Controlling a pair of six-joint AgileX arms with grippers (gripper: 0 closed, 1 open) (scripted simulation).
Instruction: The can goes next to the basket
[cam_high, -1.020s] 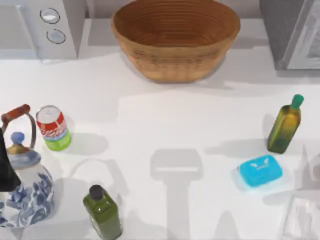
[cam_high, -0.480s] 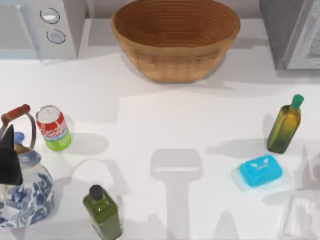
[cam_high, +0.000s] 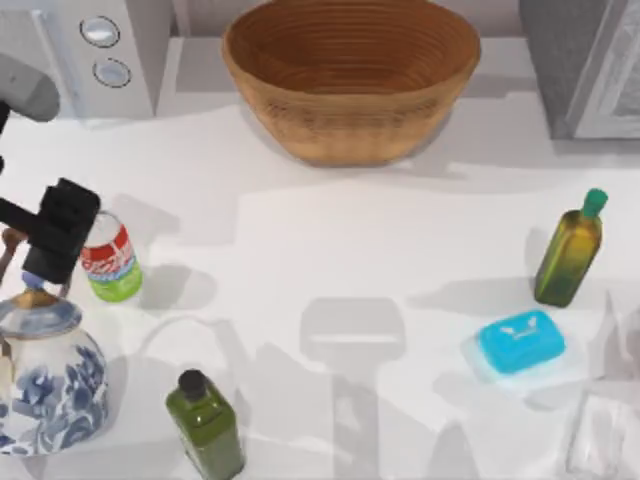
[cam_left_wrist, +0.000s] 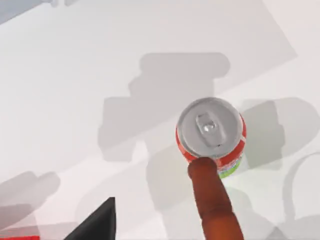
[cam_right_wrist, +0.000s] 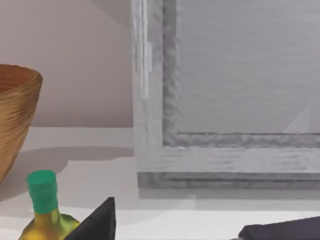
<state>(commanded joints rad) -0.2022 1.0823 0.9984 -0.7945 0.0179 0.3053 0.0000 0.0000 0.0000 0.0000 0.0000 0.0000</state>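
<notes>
Can (cam_high: 112, 262): red over lime green, silver top, upright at tabletop's left. Basket (cam_high: 350, 80): wide tan wicker bowl, ribbed inside, upright at back centre, well apart from can.

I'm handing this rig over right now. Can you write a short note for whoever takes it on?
Left pincer: above the can at the table's left, just left of it; whether it is open can't be seen.
Right arm: parked at the table's right.
Can: upright on the table, beside the blue-and-white teapot, ungrasped.
Basket: at the back, centre, far from the can.
Done: only the approach to the can.
Left: grasp the can, carry it over, set it down next to the basket.
</notes>
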